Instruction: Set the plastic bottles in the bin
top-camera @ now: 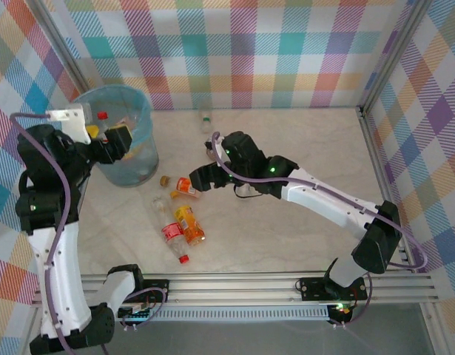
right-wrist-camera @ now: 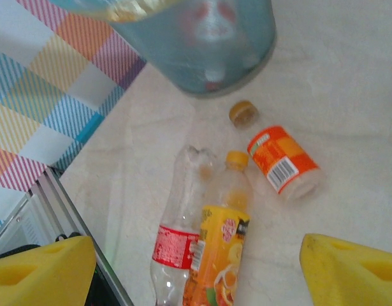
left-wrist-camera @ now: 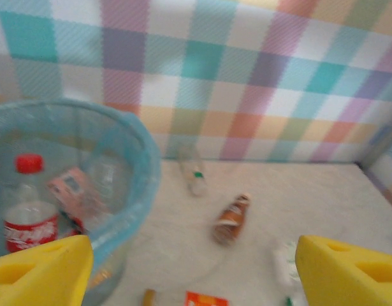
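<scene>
Plastic bottles (top-camera: 189, 222) lie beside the blue-lined bin (top-camera: 123, 170) — more inside.

Bright even light, soft shadows; L wrist view blurry.

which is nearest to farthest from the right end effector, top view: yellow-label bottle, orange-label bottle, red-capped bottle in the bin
1. orange-label bottle, beside the right end effector
2. yellow-label bottle, nearer the bases
3. red-capped bottle, in the bin, far left

One blue-lined bin (top-camera: 147, 140), at least five bottles (top-camera: 190, 224) outside it, two arms (top-camera: 323, 203)
</scene>
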`<action>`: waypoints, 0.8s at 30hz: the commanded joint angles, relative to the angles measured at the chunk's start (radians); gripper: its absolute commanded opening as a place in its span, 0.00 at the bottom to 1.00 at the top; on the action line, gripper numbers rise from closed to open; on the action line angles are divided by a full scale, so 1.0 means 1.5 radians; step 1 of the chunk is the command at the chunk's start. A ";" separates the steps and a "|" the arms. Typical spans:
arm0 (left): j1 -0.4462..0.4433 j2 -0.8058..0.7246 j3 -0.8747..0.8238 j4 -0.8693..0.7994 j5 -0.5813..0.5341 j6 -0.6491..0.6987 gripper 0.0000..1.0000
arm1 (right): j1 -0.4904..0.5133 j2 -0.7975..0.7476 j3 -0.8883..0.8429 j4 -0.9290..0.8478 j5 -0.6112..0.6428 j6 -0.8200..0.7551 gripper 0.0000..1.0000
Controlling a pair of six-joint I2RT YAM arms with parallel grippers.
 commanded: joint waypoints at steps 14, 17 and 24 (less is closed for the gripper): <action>-0.007 -0.172 -0.187 -0.072 0.159 -0.071 0.81 | 0.039 0.047 -0.056 -0.022 -0.044 0.089 0.80; -0.006 -0.196 -0.234 -0.067 0.136 -0.110 0.80 | 0.054 0.057 -0.054 -0.032 -0.042 0.093 0.79; -0.007 -0.229 -0.272 -0.103 0.086 -0.163 0.78 | 0.074 0.079 -0.066 -0.045 -0.045 0.105 0.77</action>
